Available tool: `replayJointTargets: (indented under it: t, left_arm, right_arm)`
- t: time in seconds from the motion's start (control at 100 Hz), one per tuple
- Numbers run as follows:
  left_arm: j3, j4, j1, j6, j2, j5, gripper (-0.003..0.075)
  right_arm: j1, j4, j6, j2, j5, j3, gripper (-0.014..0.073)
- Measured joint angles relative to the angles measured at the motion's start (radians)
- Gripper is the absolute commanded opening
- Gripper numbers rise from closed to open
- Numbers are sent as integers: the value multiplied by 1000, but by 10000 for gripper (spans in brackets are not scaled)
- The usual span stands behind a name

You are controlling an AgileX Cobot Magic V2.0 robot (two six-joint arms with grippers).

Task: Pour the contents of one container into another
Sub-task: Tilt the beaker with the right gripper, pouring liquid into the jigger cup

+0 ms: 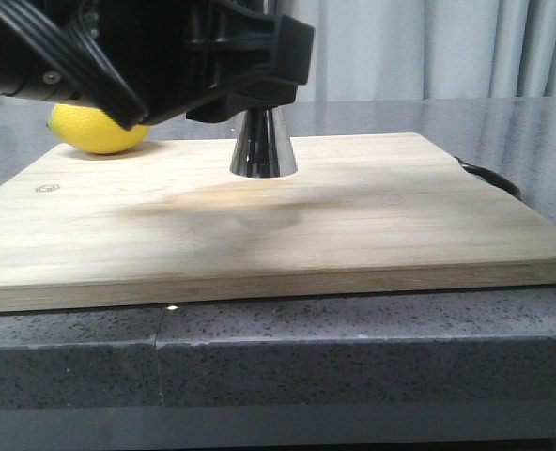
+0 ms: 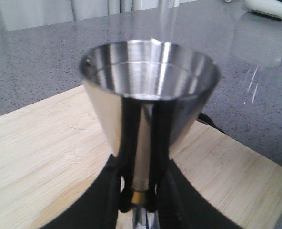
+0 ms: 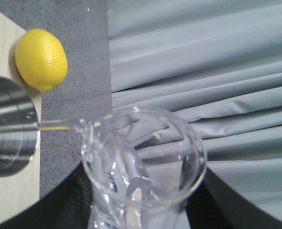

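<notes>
Desk (image 1: 353, 357): we see grey speckled stone.
Directly on it: a pale wooden cutting board (image 1: 372, 225), lying flat.
On the board: we see a lemon (image 1: 98, 130) at the far left corner, with the steel jigger (image 1: 263, 146) held upright above the board.

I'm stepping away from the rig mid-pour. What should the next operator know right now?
Left gripper: shut on the steel jigger at its narrow waist, holding it upright above the wooden board.
Right gripper: shut on the glass beaker, tipped with its lip toward the jigger's rim.
A thin clear stream runs from the beaker lip into the jigger, so pouring is under way.
A lemon sits at the board's far left corner, not involved.
Left to do: finish the pour, right the beaker, set it down. How much liquid remains cannot be told.
</notes>
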Motion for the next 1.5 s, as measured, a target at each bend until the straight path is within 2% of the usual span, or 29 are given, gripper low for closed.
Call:
replayJointTargets:
  t: [1.5]
  left_arm:
    - [0,2,0,0,2,2,-19]
  right_arm:
    - [0,-152,0,0,2,0,207]
